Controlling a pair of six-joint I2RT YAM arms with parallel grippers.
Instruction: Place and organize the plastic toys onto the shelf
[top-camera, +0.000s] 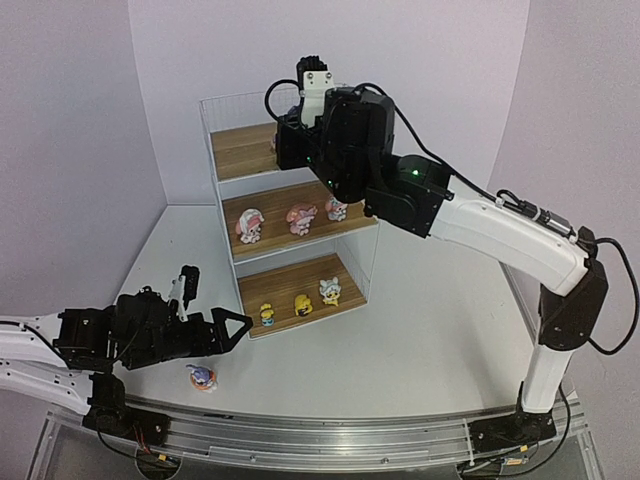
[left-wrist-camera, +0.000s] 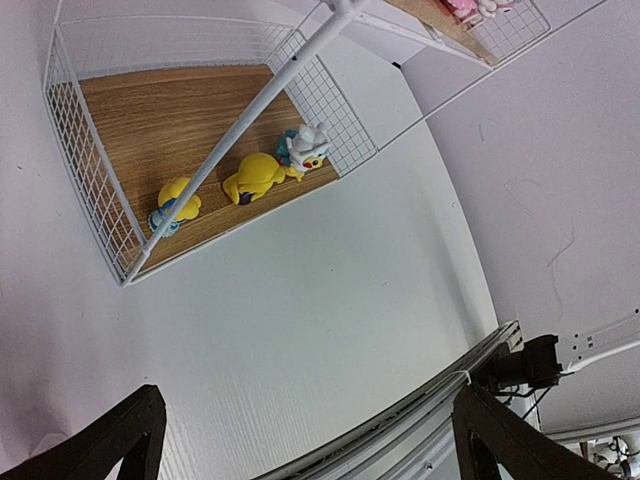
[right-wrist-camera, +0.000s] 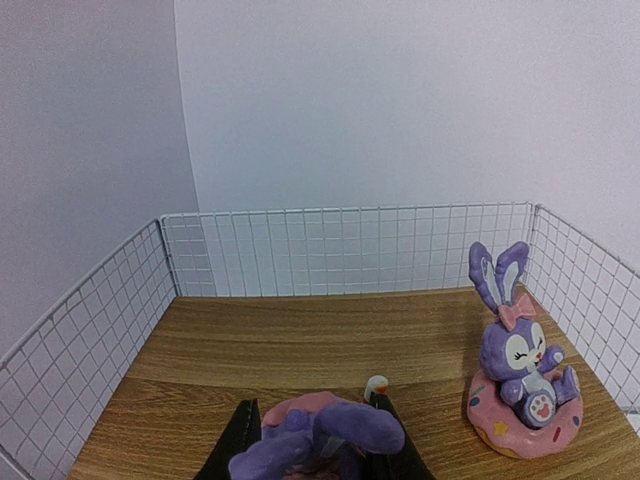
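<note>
Placing step: right gripper (right-wrist-camera: 312, 450) clamped on a purple long-eared plastic bunny with pink donut base (right-wrist-camera: 335, 428), low over the white wire shelf's top wood-grain board (right-wrist-camera: 300, 340) – second bunny (right-wrist-camera: 520, 375) just right – next lower, release; left gripper (left-wrist-camera: 310, 440) apart, empty.

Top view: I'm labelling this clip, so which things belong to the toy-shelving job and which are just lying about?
Job: shelf, table bunny, held bunny, shelved bunny, pink figures, yellow toys.
Just about: rail, cable.
</note>
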